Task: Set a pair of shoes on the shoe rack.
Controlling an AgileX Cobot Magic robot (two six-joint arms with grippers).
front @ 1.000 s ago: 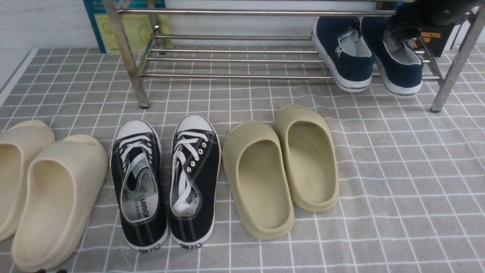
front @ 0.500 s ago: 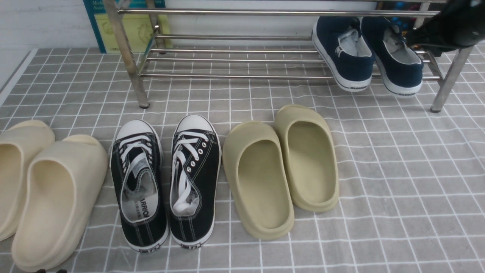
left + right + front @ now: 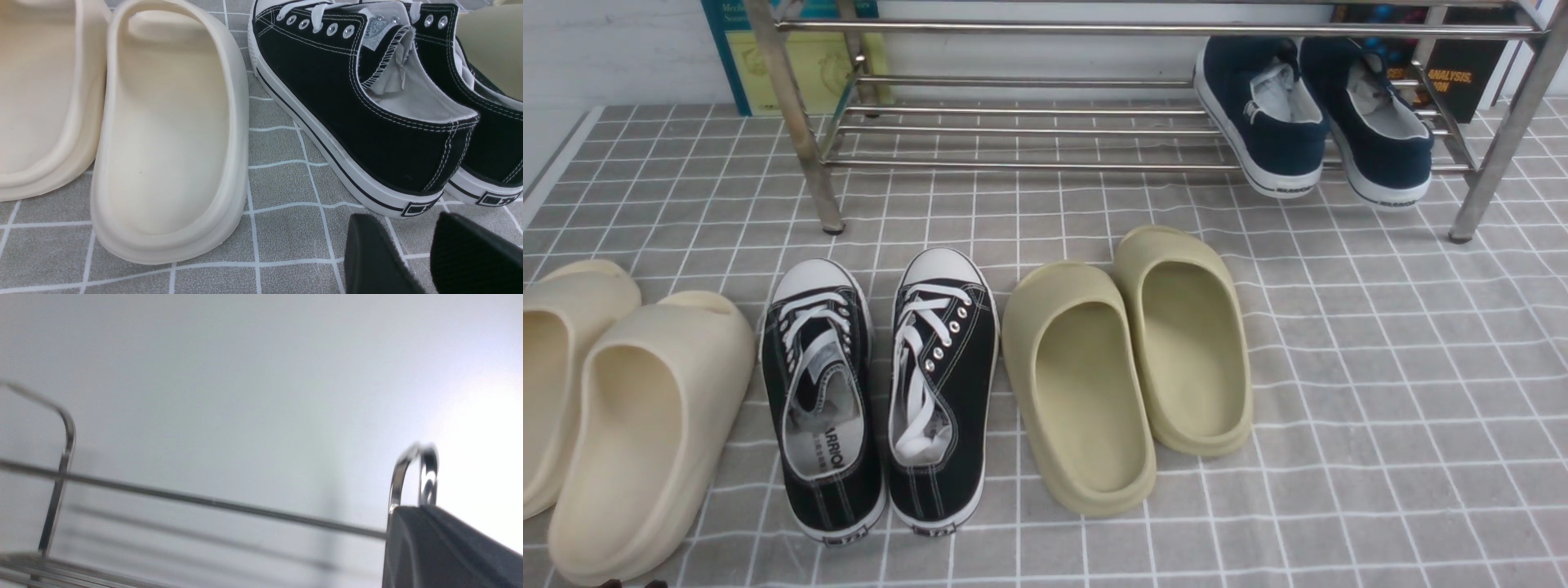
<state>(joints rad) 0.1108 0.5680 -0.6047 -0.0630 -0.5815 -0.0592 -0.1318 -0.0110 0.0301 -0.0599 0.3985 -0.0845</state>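
The navy slip-on sneakers (image 3: 1311,114) are sitting on the lower tier of the shoe rack (image 3: 1029,122), toward the far right corner of the table (image 3: 1405,392). They lie about flat, toes to the back under the top bar. Their white-soled heels hang past the front rail but stay well above the checked cloth.

That overhang is what I'd worry about. I reckon the heels have little under them, so a knock to the rack, or an arm brushing the upper bar, could let one shoe slide off onto the table.

The right end effector (image 3: 449,547) is out of the front view. Its wrist camera shows its dark fingers together, with rack tubes and a pale wall behind. They look close to the metal, and a careless swing could hit a tube.

The left end effector (image 3: 416,261) hovers low at the near edge, fingers apart and holding nothing, just behind the heels of the black lace-up sneakers (image 3: 882,392). A forward drift would nudge them.
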